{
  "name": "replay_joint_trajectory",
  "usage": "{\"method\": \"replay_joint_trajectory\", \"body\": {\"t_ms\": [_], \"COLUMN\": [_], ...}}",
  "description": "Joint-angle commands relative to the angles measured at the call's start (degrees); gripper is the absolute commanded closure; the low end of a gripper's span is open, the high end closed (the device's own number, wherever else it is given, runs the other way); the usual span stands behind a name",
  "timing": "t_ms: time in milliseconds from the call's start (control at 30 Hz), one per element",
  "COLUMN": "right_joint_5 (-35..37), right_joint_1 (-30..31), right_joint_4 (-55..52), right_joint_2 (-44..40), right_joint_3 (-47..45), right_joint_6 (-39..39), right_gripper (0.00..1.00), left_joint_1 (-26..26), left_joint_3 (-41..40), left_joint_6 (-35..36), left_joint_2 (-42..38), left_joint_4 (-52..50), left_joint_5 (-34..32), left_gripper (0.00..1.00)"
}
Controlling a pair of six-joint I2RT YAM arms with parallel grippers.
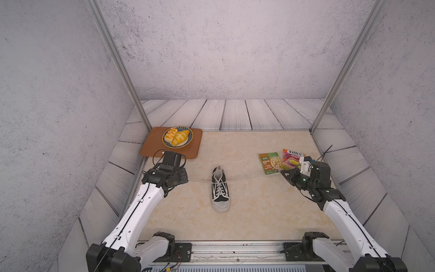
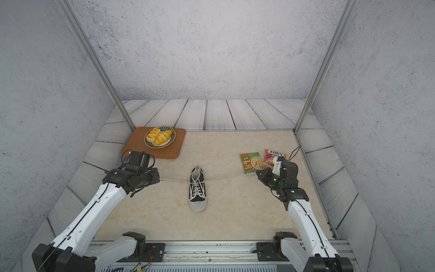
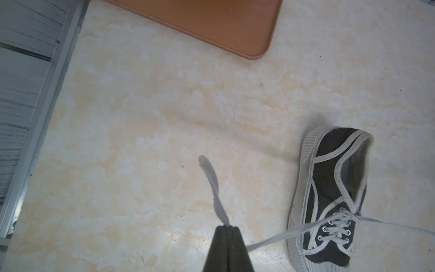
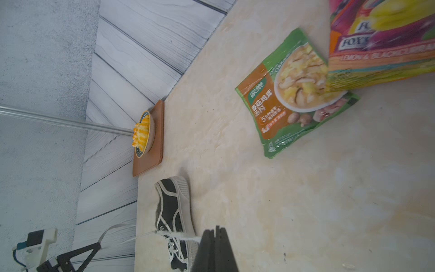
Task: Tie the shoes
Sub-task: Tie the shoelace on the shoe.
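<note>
Shoelace tightening on a marbled beige tabletop (image 1: 259, 212). In both top views, a black canvas low-top sneaker (image 1: 221, 200) (image 2: 197, 200) with a white rubber sole is lying mid-table, toe nearest. Its flat white laces (image 1: 219, 187) are crossing over the tongue and stretching taut to left and right. The left gripper (image 1: 186, 180) and right gripper (image 1: 284, 174) are sitting well apart on either side.

In the left wrist view, the left gripper (image 3: 227, 227) is pinching one lace, jaws fully closed, the tail poking out beyond.

In the right wrist view, the right gripper (image 4: 215, 229) is likewise clamping shut where the other lace is ending.

To do this well, both arms should probably be pulling evenly and low, so the crossing is cinching without dragging the light sneaker toward the green soup packet (image 1: 269, 163).
</note>
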Motion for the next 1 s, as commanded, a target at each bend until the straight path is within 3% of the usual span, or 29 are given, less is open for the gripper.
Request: {"method": "replay_joint_trajectory", "body": {"t_ms": [0, 267, 533, 967], "right_joint_5": [2.86, 4.76, 6.65, -5.43], "right_joint_1": [-3.39, -8.51, -9.81, -9.8], "right_joint_4": [-4.06, -4.32, -4.6, 0.16], "right_joint_2": [-1.75, -0.57, 2.04, 7.57], "right_joint_3": [-1.33, -2.89, -3.26, -4.9], "right_joint_6": [-1.19, -1.12, -3.17, -5.26], "right_gripper": [1.0, 1.0, 1.0, 1.0], "left_joint_1": [1.23, 4.05, 6.01, 5.08], "left_joint_3": [-0.93, -1.32, -1.48, -6.09], "left_joint_6": [0.95, 1.85, 3.05, 0.79], "left_joint_2": [0.28, 2.68, 4.11, 2.84], "left_joint_4": [-0.83, -0.57, -0.82, 2.39], "left_joint_5": [-0.84, 0.04, 1.45, 12.59], "left_gripper": [1.0, 1.0, 1.0, 1.0]}}
